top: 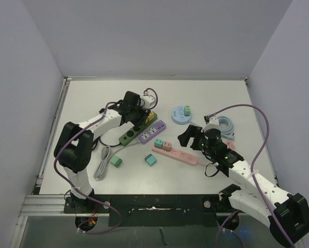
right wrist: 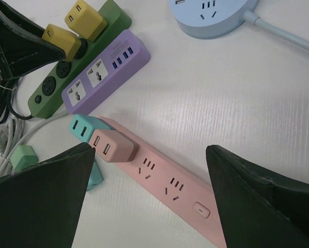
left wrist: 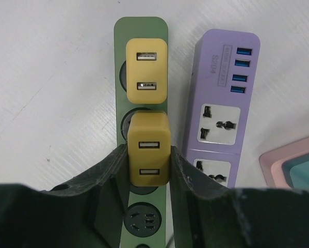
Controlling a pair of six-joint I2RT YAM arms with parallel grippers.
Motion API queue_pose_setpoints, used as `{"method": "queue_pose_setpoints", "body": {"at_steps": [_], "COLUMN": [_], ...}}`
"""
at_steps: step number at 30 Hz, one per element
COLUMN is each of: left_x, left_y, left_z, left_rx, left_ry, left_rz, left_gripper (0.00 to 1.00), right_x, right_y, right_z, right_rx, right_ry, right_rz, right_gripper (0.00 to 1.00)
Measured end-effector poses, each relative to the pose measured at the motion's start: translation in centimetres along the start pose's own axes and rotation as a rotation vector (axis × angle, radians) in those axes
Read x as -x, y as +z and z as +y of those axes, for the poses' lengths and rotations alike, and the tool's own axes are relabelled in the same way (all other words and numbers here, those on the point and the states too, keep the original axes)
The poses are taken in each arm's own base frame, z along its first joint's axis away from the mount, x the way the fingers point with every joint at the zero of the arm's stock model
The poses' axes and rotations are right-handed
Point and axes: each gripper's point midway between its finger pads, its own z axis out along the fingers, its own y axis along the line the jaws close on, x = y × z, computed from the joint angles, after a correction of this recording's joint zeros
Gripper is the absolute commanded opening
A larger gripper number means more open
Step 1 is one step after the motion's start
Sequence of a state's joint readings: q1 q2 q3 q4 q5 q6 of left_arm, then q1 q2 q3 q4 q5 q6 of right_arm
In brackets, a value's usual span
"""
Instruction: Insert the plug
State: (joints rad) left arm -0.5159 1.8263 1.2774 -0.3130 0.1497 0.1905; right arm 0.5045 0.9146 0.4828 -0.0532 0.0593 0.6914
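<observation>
A yellow plug [left wrist: 149, 155] with two USB ports sits between the fingers of my left gripper [left wrist: 149, 157], which is shut on it. It is held just above the second socket of the green power strip [left wrist: 144, 31]; its pins are hidden. A second yellow plug [left wrist: 146, 72] occupies the strip's end socket. From above, my left gripper [top: 139, 118] is over the green strip [top: 129, 136]. My right gripper [right wrist: 150, 150] hangs open over the pink power strip [right wrist: 190, 191], holding nothing. In the right wrist view both yellow plugs [right wrist: 61, 40] show at top left.
A purple strip [top: 153, 132] lies beside the green one. The pink strip [top: 175, 154] carries a teal plug and a brown plug [right wrist: 113, 145]. A round blue strip [top: 181, 114], a loose teal plug [top: 150, 159], a green plug [top: 116, 162] and a grey cable [top: 101, 163] lie around.
</observation>
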Motion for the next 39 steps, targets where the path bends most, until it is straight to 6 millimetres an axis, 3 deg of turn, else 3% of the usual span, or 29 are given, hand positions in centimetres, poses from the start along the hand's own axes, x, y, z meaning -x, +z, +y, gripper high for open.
{"method": "queue_pose_setpoints", "body": {"at_steps": [13,39], "left_x": [0.3,-2.0], "left_y": [0.5,3.1], "left_z": [0.4,0.6], "left_rx": [-0.001,-0.064], "left_ry": [0.015,-0.015], "left_rz": [0.049,0.188], "left_gripper": [0.0,0.0], "right_x": [-0.4,-0.4], "right_y": [0.0,0.0], "right_z": [-0.3,-0.3], "right_rx": [-0.005,-0.005], "right_ry": [-0.003,-0.003], "right_rz": [0.008,0.008], "right_gripper": [0.93,0.93]}}
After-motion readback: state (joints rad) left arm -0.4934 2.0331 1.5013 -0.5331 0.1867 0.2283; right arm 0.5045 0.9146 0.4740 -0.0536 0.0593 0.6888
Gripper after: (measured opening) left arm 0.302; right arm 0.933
